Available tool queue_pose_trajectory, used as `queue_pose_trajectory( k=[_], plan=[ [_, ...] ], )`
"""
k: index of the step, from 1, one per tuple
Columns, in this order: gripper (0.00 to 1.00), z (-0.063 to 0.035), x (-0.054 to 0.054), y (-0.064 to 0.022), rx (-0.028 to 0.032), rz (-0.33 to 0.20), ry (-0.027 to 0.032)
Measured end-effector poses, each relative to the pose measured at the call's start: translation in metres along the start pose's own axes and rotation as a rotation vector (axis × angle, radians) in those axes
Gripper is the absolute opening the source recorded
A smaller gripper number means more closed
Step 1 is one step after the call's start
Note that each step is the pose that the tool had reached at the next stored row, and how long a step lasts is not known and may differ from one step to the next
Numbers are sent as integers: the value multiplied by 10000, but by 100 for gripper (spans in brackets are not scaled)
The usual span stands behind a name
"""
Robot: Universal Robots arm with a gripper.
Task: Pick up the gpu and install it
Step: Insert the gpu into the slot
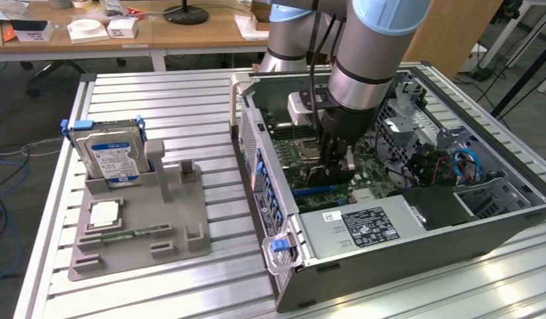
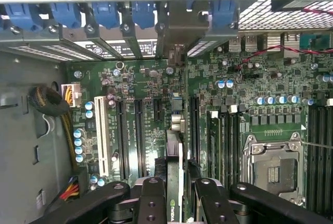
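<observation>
Gripper point(image 2: 174, 195) pinches the gpu point(image 2: 175, 182) edge-on over the motherboard point(image 2: 140, 114) slots.
Jaws partly closed on it; the card looks light, stiff, fragile; best held by its edges.

gpu point(image 2: 175, 182) upright in tool point(image 2: 176, 195) over motherboard point(image 2: 250, 86), inside computer case point(image 1: 406, 262)

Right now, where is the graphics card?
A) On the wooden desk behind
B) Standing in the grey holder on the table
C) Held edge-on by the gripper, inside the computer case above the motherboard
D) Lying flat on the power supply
C: the gripper clamps the graphics card edge-on over the motherboard, inside the computer case.
</observation>
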State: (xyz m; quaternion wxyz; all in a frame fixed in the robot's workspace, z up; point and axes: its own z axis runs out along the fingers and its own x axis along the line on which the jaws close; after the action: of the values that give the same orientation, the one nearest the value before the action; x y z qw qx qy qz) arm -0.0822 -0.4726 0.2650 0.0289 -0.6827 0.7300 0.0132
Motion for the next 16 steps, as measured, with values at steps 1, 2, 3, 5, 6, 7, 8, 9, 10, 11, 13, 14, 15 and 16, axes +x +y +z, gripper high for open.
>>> queue_pose_trajectory(
  k=[1,2,3,5,6,7,8,9,10,11,13,14,15,16],
  plan=[
    [26,10,1,0,0,0,0],
    [26,19,1,1,0,0,0],
    [26,27,2,1,0,0,0],
    [26,42,3,1,0,0,0],
    [26,51,3,1,1,0,-1],
    [26,58,4,1,1,0,0],
    [26,65,4,1,0,0,0],
    [26,73,5,2,0,0,0],
    [26,81,5,2,0,0,1],
    [26,89,6,2,0,1,1],
    [26,103,6,2,0,0,0],
    [26,109,7,2,0,0,1],
    [26,113,7,3,-1,0,1],
    [26,113,7,3,-2,0,3]
  ],
)
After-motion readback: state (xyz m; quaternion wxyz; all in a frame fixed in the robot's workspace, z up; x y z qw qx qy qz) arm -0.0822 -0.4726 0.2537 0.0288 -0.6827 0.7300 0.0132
